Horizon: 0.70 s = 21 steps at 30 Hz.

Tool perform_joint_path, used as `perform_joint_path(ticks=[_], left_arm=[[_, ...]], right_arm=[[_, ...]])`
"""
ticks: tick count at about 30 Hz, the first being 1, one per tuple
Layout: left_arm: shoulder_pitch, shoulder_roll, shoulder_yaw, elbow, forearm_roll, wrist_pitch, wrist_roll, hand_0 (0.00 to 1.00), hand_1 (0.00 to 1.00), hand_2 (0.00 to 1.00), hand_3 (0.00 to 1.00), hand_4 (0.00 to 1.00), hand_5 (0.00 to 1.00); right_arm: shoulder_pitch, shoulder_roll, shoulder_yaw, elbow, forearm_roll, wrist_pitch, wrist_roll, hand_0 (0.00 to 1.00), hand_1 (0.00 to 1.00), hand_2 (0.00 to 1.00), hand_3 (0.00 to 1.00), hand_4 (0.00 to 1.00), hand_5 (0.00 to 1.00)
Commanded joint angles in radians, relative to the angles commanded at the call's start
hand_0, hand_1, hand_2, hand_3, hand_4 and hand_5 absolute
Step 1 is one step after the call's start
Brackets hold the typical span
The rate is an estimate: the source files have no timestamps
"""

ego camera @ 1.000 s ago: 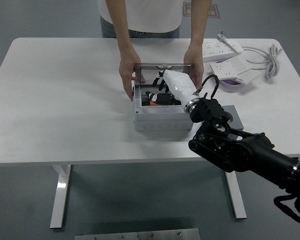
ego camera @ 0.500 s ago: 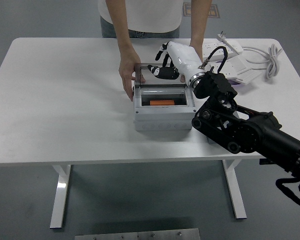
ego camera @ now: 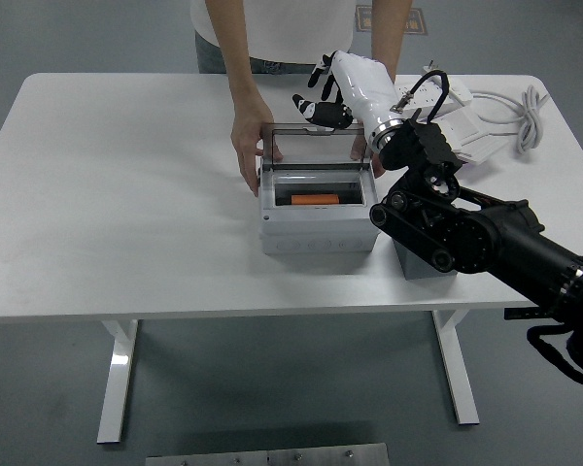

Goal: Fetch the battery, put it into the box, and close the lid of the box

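Since one second ago, the right hand has come up out of the box and now hovers above the raised lid, near its top edge. Its fingers are spread and hold nothing. An orange battery lies inside the box, on the floor of the open compartment, so the placing step seems to be done. What remains, in my judgement, is closing the lid. It stands upright at the far side of the box, transparent with a dark frame. A person at the far side of the surface holds the box with both hands, one hand at the left end of the lid and the other one at the right end, partly hidden behind the robot arm. For the next move, the right hand probably needs to go behind the lid, on the far side, and push it forward and down until it lies on the box. One risk is that the person's fingers are close to the hinge line. Power strips and a cable lie at the far right, well apart from the box. No left arm of the robot is in view.
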Motion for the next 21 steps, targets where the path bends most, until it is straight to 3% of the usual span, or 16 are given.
perform_joint_path(ticks=[7,8,13,14,21], left_arm=[[-0.008,0.002,-0.007,0.0,0.015,-0.004,0.001,0.573,0.718,0.668,0.61,0.697,0.181],[-0.008,0.002,-0.007,0.0,0.016,-0.005,0.001,0.573,0.718,0.667,0.61,0.697,0.182],[-0.009,0.002,-0.009,0.0,0.022,-0.008,0.003,0.573,0.718,0.667,0.61,0.697,0.182],[-0.01,0.002,-0.011,0.0,0.024,-0.009,0.002,0.575,0.718,0.667,0.611,0.699,0.18],[-0.011,0.001,-0.013,0.002,0.03,-0.012,-0.002,0.574,0.717,0.665,0.611,0.698,0.18]], right_arm=[[0.016,0.011,-0.017,-0.057,0.04,-0.009,0.032,0.218,0.312,0.397,0.502,0.719,0.397],[0.016,0.012,-0.019,-0.061,0.044,-0.011,0.035,0.69,0.537,0.543,0.59,0.745,0.444],[0.015,0.013,-0.031,-0.082,0.064,-0.017,0.046,0.69,0.537,0.543,0.59,0.745,0.444],[0.014,0.014,-0.033,-0.086,0.068,-0.018,0.047,0.814,0.635,0.607,0.62,0.847,0.62],[0.006,0.015,-0.044,-0.101,0.077,-0.022,0.051,0.82,0.641,0.612,0.621,0.863,0.64]])
